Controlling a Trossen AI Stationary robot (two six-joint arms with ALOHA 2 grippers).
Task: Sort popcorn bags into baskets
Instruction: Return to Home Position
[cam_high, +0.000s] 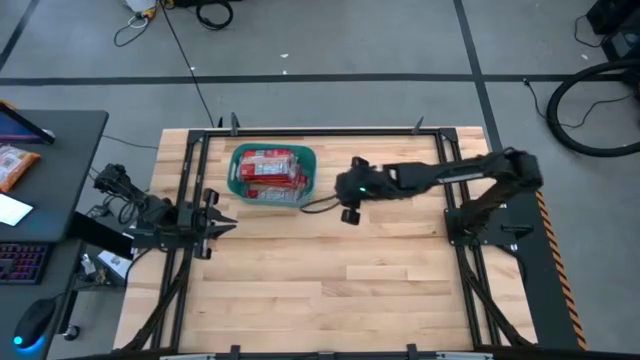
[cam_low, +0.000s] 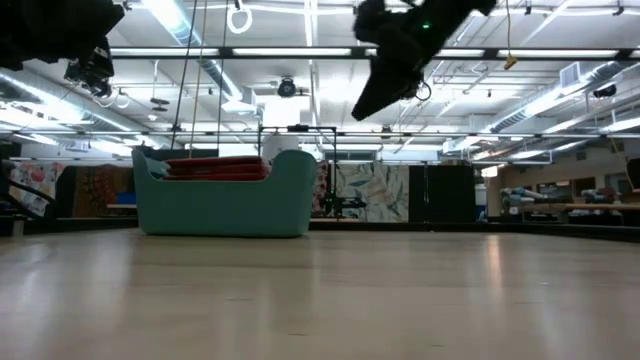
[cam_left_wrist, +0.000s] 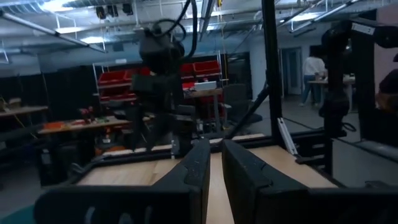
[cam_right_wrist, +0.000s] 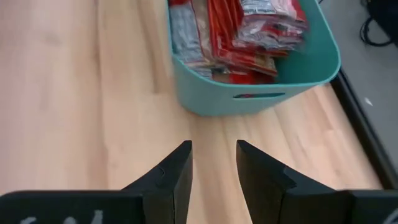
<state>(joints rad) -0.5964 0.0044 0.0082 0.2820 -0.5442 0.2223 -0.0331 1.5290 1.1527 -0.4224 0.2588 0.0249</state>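
- The popcorn bags (cam_high: 270, 170) are all in the teal basket (cam_low: 220, 205). They lie flat in a pile that comes up to about the rim. I see no bag out on the tabletop (cam_high: 330, 280).
- The basket sits near the far edge of the tabletop, a bit left of the middle.
- The right gripper (cam_right_wrist: 213, 165) hangs in the air just beside the right end of the basket, over bare wood. Its two fingers are apart and hold nothing.
- The left gripper (cam_left_wrist: 214, 168) waits high at the left edge of the tabletop. There is a small gap between its fingers, and nothing is in it.
- I think the bags are light, soft and crinkly, and a bit slippery. A pinch on a flat edge or a corner would hold one best. A hard squeeze could crush what is inside.
- The sorting looks done to me. What is left is for the right arm to go back to its resting place.
- There is lots of room. The near half of the tabletop and the side by the right edge are bare wood.
- Two things to watch are the basket wall, which is close to the right gripper, and the black frame (cam_high: 320, 130) along the edges of the tabletop. Going up first and then away from the basket looks safest.
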